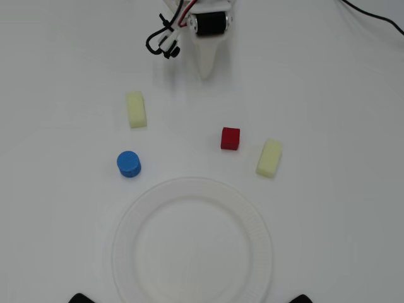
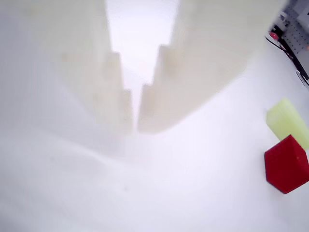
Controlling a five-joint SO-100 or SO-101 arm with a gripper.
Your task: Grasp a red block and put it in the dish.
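End effector empty, white fingers nearly together — open them wide first. Small red cube block sits on the white desk, near-right of it, just beyond the large white ribbed dish — descend square over it.

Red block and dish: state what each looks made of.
The red block looks like matte plastic or painted wood: solid colour, sharp edges, no glare; which one is unclear. The dish looks like thin white disposable plastic or paper, given its ribbed rim and dull surface.
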